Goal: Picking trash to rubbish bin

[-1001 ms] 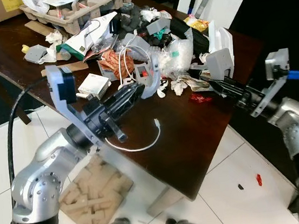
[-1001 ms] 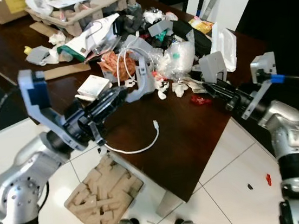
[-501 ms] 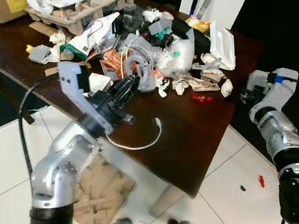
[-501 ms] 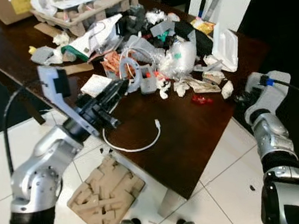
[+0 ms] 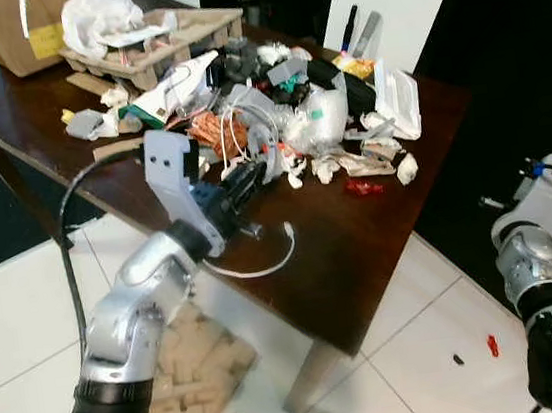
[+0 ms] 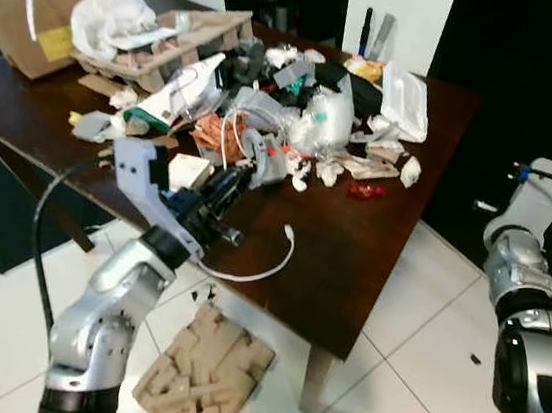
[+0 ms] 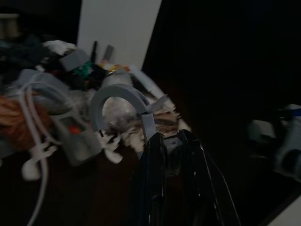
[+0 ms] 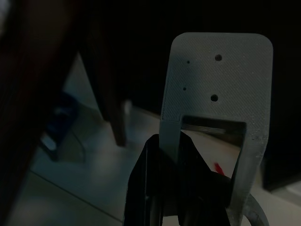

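A heap of trash (image 5: 295,113) covers the back half of the dark wooden table (image 5: 363,256). My left gripper (image 5: 244,178) reaches over the table's near edge to the heap. It is shut on the stem of a grey arch-shaped plastic piece (image 7: 115,92). My right arm (image 5: 542,199) hangs off the table's right side over the floor. The right gripper (image 8: 170,143) is shut on a grey plastic plate (image 8: 216,80) with small holes and a rectangular cut-out.
A white cable (image 5: 263,260) and a red wrapper (image 5: 359,188) lie on the table in front of the heap. A cardboard egg tray (image 5: 151,46) and a box (image 5: 12,27) stand at the back left. A cardboard insert (image 5: 190,368) and a red scrap (image 5: 492,345) lie on the tiled floor.
The camera has pulled back and up. My right arm has swung from over the table out past its right edge, carrying the grey plate. The left gripper still holds the arch piece by the heap.
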